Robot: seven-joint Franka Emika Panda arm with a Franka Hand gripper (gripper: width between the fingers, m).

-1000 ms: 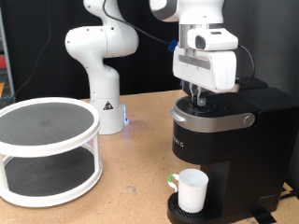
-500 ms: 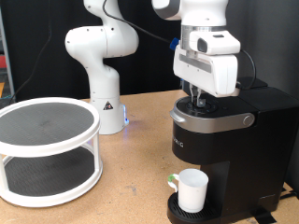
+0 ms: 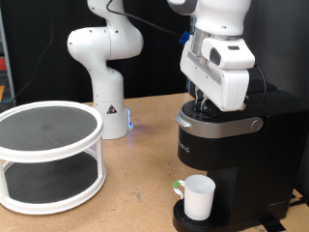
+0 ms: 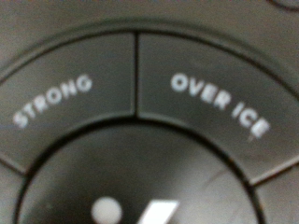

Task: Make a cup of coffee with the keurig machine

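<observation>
The black keurig machine (image 3: 237, 155) stands at the exterior view's right with its lid down. The white cup (image 3: 199, 197) sits upright on its drip tray under the spout. My gripper (image 3: 206, 103) is right down on the machine's top, its fingers mostly hidden behind the white hand. The wrist view shows the machine's button panel (image 4: 149, 112) from very close, with "STRONG" (image 4: 54, 101) and "OVER ICE" (image 4: 219, 103) buttons; no fingertips show there.
A white two-tier round rack (image 3: 48, 155) stands at the exterior view's left. A second white robot arm's base (image 3: 106, 68) stands at the back of the wooden table (image 3: 135, 203).
The hand has tilted and shifted slightly to the exterior view's right above the machine's top. The cup and machine stay put.
</observation>
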